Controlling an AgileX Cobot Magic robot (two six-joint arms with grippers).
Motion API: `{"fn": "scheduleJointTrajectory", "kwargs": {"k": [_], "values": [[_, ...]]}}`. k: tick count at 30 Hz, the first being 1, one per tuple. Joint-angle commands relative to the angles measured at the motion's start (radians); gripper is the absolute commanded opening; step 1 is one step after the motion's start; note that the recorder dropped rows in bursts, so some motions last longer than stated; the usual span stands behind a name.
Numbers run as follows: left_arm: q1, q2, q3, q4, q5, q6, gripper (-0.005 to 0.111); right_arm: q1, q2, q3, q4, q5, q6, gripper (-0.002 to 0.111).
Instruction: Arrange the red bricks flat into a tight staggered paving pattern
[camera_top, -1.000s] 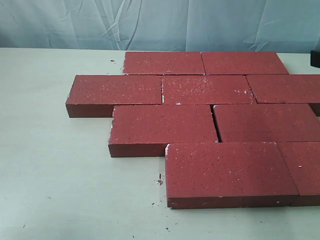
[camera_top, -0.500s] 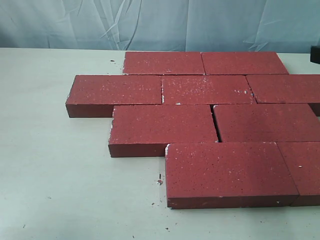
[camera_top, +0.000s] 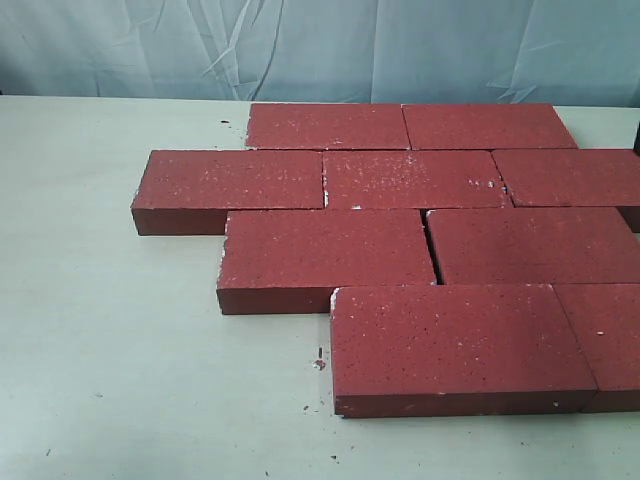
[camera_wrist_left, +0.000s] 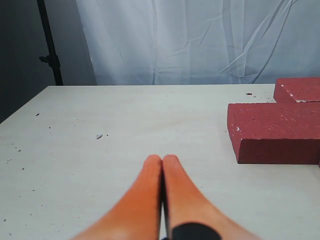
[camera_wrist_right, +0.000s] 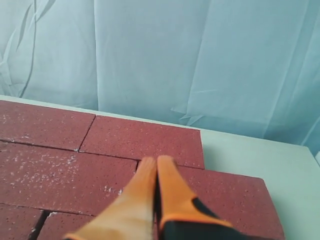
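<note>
Nine rough dark-red paver bricks (camera_top: 400, 230) lie flat in four offset rows on the pale surface (camera_top: 120, 350), joints staggered for tightness, while the left hand (camera_wrist_left: 161, 160) and right hand (camera_wrist_right: 156, 162), each pressed together, grip nothing.

Exterior above red bricks (camera_top: 415, 180); wrist views low, sharing bricks.

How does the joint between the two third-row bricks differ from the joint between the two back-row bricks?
The third-row joint is an open dark gap; the back-row joint is a closed hairline. The third-row joint ends against red bricks at both ends; the back-row joint meets bare table at its far end. Both split flat bricks, staggered against neighbouring rows.
</note>
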Motion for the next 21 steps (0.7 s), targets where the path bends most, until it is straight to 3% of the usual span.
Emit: {"fn": "scheduleJointTrajectory", "kwargs": {"k": [1,21], "values": [[0.001,-0.005,0.004,0.0,0.001,0.0,0.0,-0.006,-0.082,0.089,0.014,-0.069,0.001,-0.001],[0.001,-0.005,0.004,0.0,0.001,0.0,0.0,-0.006,-0.494,0.405,0.014,-0.065,0.001,-0.001]]}}
